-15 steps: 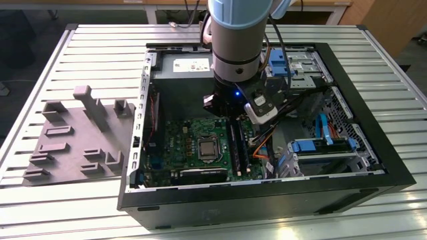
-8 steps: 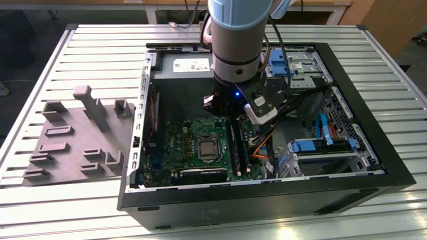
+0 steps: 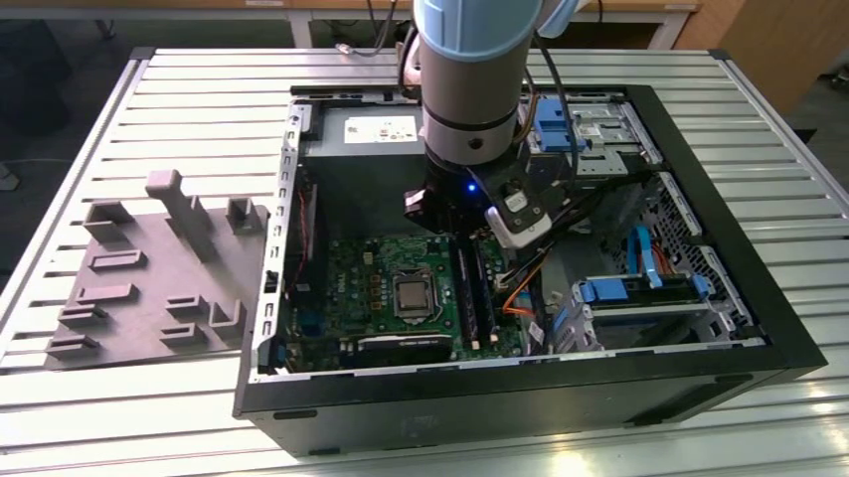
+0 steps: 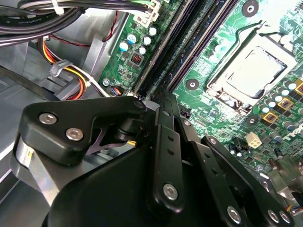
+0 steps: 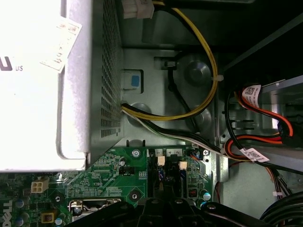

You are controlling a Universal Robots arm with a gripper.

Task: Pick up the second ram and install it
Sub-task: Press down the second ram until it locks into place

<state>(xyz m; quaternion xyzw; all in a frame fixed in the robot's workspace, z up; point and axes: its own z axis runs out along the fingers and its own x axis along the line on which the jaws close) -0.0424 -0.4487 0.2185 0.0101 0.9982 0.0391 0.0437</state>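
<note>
One step from done, seemingly: seating. Claw point(image 4: 163, 99) down inside the case point(image 3: 531, 397), right over the long black slots point(image 4: 189, 47); closed; holding anything or not, cannot tell. Second ram not clearly distinguishable, presumably beneath. Calls for square, even pressing.

A thick silver-grey arm point(image 3: 467, 70) with a pale blue joint cap is seen, ending in a black wrist lit by a small blue light. The black pincer point(image 4: 163, 156) linkages are fastened with silver screws.
</note>
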